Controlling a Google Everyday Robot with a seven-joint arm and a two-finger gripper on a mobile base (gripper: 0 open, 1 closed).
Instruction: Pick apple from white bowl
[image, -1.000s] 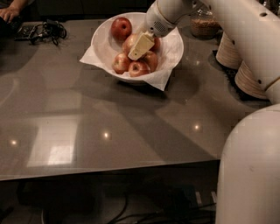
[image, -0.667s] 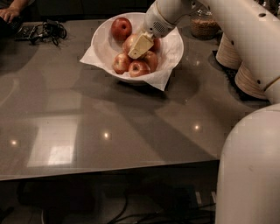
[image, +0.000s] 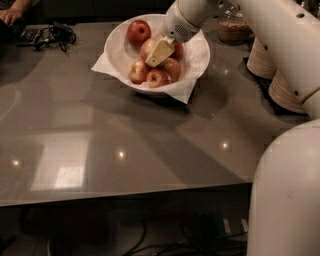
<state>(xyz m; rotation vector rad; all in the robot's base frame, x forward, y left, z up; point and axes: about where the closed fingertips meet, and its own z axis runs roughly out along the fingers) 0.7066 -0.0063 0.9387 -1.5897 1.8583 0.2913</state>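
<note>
The white bowl (image: 117, 47) stands on the grey table at the back, lined with a white napkin (image: 186, 89) whose corners stick out. It holds several apples. A pale apple (image: 146, 48) lies in the middle, partly hidden behind my gripper. Redder apples lie around it, one at the far rim (image: 139, 31) and others at the front (image: 157, 78). My gripper (image: 159, 52) reaches down from the upper right into the bowl, its cream tip right against the pale apple.
Stacks of plates (image: 282, 82) stand on the right behind my arm. A jar of brown grains (image: 232, 29) is at the back right. Black cables (image: 50, 35) and a person's hand (image: 10, 15) are at the back left. The table's front edge (image: 125, 192) runs below.
</note>
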